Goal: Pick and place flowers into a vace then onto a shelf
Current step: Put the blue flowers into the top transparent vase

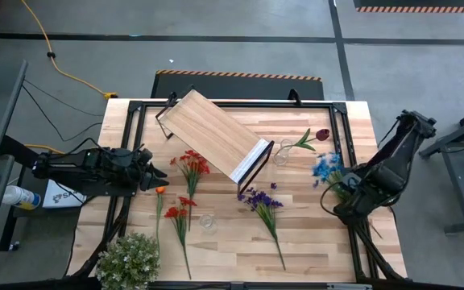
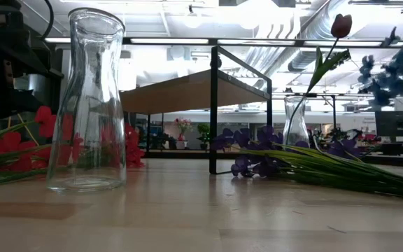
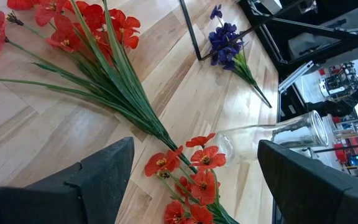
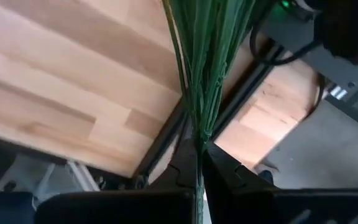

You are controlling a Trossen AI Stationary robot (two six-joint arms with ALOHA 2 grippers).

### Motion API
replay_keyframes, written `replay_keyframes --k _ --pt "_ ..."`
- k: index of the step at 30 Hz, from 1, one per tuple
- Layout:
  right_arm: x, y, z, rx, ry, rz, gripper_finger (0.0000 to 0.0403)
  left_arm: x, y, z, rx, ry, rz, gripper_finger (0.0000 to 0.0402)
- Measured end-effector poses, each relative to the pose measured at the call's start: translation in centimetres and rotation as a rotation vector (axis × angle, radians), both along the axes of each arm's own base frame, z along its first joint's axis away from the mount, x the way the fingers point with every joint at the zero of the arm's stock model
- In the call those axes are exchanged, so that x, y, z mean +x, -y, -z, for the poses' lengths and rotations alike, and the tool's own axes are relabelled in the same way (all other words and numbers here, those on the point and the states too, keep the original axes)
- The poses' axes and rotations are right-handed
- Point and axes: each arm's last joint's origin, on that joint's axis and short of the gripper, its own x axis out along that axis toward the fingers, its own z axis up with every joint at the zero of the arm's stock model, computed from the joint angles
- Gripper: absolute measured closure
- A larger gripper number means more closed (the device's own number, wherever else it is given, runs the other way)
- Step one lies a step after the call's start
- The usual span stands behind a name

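My right gripper [image 4: 197, 157] is shut on the blue flowers [image 1: 326, 167] at the table's right edge; their blooms [image 2: 390, 70] show high above the tabletop. A dark red flower [image 1: 322, 134] stands with its stem in a clear vase [image 1: 281, 153] beside the shelf [image 1: 214, 133]. A second, empty vase [image 1: 208, 222] stands upright near the front. Red flowers [image 1: 192, 165], an orange sprig [image 1: 161, 191], more red flowers [image 1: 180, 211] and purple flowers [image 1: 260, 201] lie flat on the table. My left gripper [image 1: 150, 173] waits open at the left, above the red flowers. My right gripper pinches the blue flowers' bundle of green stems [image 4: 199, 127] between its two fingers. The fingers come from above, pointing steeply down, and the stems run across the line of the fingers. The blooms [image 1: 326, 167] are lifted clear of the table, the sprig slanting toward the shelf.
The shelf stands slantwise at the table's far middle on its black frame [image 1: 256, 161]. A bushy pale green plant [image 1: 129, 259] sits at the near left corner. Black frame rails [image 1: 353, 161] run along the table's sides. Bare wood [image 1: 312, 234] lies at the near right.
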Motion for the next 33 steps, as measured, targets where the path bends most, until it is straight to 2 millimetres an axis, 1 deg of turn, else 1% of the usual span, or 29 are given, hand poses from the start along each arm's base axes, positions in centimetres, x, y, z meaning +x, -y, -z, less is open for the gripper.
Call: replay_keyframes --k 9,15,23,33 --pt "-0.8 -0.7 -2.8 0.074 0.067 -0.085 0.0402 0.0 0.0 0.0 0.000 0.000 0.000 0.0025" --pt "-1.3 -1.1 -4.5 0.111 0.156 -0.157 0.0403 0.0 0.0 0.0 0.003 0.001 -0.005 0.0025" --pt "-1.5 -1.4 -6.7 0.114 0.368 -0.253 0.0403 0.0 0.0 0.0 0.003 0.000 -0.006 0.0025" --pt "-0.4 -1.7 -7.7 0.000 0.689 -0.344 0.0403 0.0 0.0 0.0 0.003 0.001 -0.006 0.0025"
